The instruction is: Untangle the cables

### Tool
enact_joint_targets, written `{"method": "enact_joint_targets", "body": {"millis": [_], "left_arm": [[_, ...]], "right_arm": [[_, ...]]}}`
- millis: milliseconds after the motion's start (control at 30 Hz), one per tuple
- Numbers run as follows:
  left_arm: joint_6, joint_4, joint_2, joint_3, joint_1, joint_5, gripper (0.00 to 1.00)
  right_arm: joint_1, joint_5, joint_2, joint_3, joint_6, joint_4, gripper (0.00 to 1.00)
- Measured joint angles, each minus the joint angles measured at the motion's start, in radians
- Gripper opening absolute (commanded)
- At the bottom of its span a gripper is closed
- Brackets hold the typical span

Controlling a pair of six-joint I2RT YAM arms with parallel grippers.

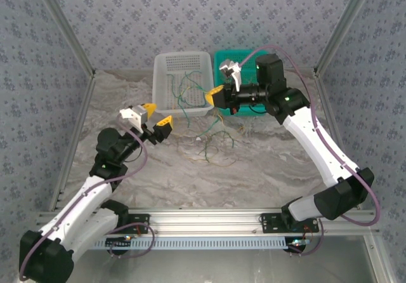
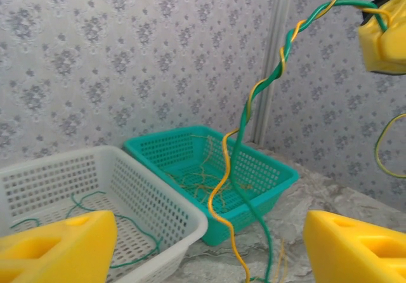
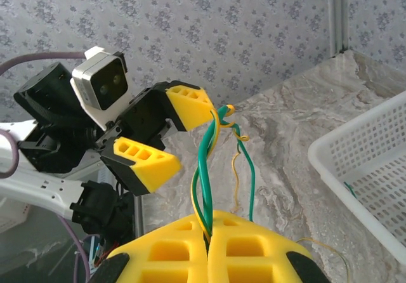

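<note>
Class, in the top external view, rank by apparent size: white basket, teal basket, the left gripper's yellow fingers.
1. white basket.
2. teal basket, unsure: the right arm covers part of it.
3. fingers of the left gripper, clearly smallest.

A marble-patterned table (image 1: 266, 169), grey and tan, with a metal rail along its near edge. Two perforated baskets stand close side by side at its far edge: a white basket (image 1: 166, 67) on the left and a teal basket (image 1: 219, 56) on the right. Just in front of them, thin green and tan cables (image 1: 212, 144) lie in a loose tangle.
</note>
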Motion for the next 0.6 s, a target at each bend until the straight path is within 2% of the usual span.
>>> {"method": "enact_joint_targets", "body": {"millis": [300, 400, 433, 500, 600], "left_arm": [[0.022, 0.000, 0.090, 0.010, -0.032, 0.030, 0.79], [0.025, 0.001, 0.111, 0.010, -0.032, 0.031, 0.77], [0.027, 0.003, 0.117, 0.010, -0.032, 0.031, 0.73], [0.032, 0.004, 0.128, 0.012, -0.033, 0.035, 0.55], [0.038, 0.005, 0.143, 0.016, -0.034, 0.041, 0.38]], "right_arm": [[-0.007, -0.042, -0.002, -0.016, -0.001, 0.006, 0.00], [-0.010, -0.065, -0.004, -0.017, 0.000, 0.006, 0.00], [-0.011, -0.075, -0.004, -0.017, 0.000, 0.007, 0.00], [-0.011, -0.086, -0.004, -0.018, 0.000, 0.007, 0.00], [-0.011, -0.100, -0.004, -0.022, 0.000, 0.007, 0.00]]}}
